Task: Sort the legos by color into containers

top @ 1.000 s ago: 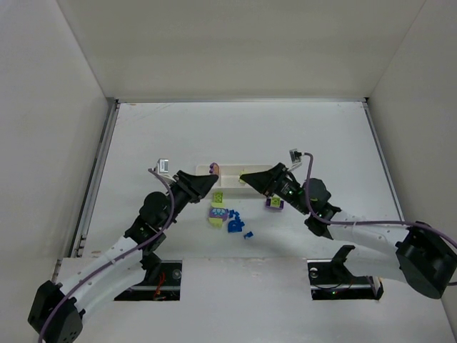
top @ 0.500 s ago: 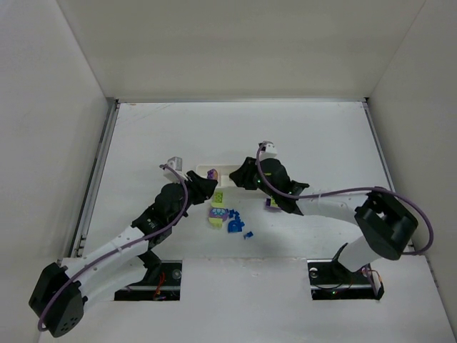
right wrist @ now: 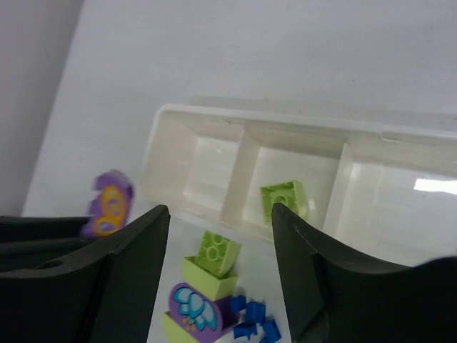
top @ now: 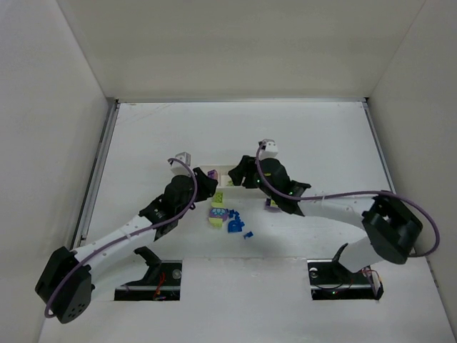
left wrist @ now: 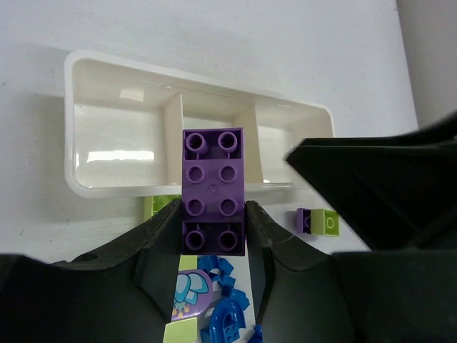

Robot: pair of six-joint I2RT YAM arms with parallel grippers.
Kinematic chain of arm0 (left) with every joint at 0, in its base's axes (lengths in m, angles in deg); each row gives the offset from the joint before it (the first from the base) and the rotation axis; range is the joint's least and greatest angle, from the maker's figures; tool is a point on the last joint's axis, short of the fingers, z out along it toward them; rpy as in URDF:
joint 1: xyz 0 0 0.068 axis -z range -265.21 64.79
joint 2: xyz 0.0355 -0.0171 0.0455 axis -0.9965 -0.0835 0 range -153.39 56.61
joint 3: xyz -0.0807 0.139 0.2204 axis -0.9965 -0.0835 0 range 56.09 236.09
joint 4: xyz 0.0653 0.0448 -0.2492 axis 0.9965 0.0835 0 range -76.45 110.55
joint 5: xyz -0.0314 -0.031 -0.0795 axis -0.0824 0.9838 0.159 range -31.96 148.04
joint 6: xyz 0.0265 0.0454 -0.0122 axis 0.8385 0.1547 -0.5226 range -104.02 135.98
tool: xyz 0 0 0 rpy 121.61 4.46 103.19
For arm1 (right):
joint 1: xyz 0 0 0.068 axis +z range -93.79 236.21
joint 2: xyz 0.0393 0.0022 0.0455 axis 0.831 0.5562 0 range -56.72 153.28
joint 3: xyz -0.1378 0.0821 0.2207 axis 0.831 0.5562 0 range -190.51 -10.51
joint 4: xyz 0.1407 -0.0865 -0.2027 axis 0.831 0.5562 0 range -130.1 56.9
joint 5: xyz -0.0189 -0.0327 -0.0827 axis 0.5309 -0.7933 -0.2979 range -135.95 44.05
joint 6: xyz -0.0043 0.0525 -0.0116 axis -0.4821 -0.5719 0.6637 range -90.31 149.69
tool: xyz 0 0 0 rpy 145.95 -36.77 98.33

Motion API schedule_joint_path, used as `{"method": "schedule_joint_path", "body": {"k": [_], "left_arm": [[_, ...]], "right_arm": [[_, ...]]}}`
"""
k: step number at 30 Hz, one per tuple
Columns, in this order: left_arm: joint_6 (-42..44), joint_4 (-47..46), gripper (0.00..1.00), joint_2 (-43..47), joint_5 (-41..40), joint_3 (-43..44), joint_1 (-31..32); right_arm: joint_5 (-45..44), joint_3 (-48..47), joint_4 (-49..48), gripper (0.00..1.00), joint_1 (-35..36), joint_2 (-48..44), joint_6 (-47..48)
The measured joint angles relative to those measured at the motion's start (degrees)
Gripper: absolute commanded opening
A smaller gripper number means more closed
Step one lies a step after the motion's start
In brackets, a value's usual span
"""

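Legos (top: pixel 227 218) are lying loose just beside the near wall of the white tray (right wrist: pixel 285 114), and 1 lime brick (right wrist: pixel 284 200) is sitting in its middle compartment. The left gripper (left wrist: pixel 213 218) is pinching a purple brick (left wrist: pixel 213 171) by that near wall. The right gripper (right wrist: pixel 219 214) is hanging spread over the tray, gripping nothing.

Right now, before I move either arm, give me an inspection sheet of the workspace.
Surface: white table, no spills seen.
Job's things: white three-compartment tray; one lime brick in its middle compartment; loose bricks, lime, purple and blue, piled on the table near the tray.
Clutter: nothing seen.
End effectors: left end effector shut on a purple brick by the tray; right end effector open and empty at the tray.
Cables: purple cable along each arm, none seen snagged.
Surroundings: plain white walls on three sides.
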Motion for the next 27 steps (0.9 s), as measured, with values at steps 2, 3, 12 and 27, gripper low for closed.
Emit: {"method": "schedule_joint_path", "body": {"k": [2,3,12,27], "left_arm": [[0.9,0.9,0.19,-2.5,-0.2,2.1,0.0],[1.4,1.4,0.2,-3.7,-0.4,3.1,0.0],[6.4,6.3,0.22,-17.2,-3.8,12.3,-1.0],[11.1,9.6,0.47,-22.6,-10.1,13.6,-2.3]], "right_arm": [[-0.9,1.5,0.0,0.59,0.5,-5.1,0.2],[-1.4,2.4,-0.2,0.57,0.9,-7.6,0.3],[-7.4,14.1,1.7,0.53,6.0,-24.5,0.2],[-20.7,20.5,21.5,0.79,8.7,-37.6,-6.2]]}}
